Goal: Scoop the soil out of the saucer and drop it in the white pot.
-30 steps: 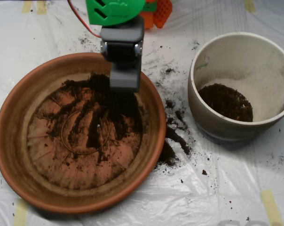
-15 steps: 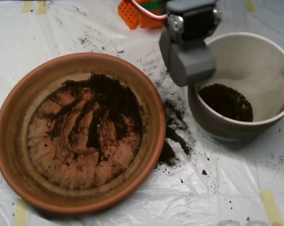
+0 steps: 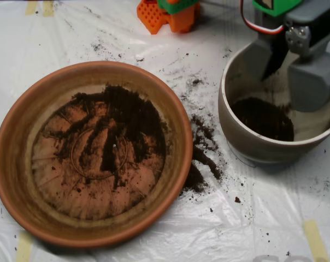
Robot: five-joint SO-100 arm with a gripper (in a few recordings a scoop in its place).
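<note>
The hand (image 3: 288, 68), its two grey shells spread apart, hangs over the pot (image 3: 247, 139) at upper right. Soil (image 3: 261, 117) lies in the pot just below it; more covers the saucer (image 3: 12, 147) at left and the tabletop (image 3: 263, 218) between them.

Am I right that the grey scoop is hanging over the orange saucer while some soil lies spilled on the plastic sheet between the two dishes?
Not quite. The overhead view shows the scoop over the white pot, not the saucer. The spilled soil does lie on the sheet between them.
</note>
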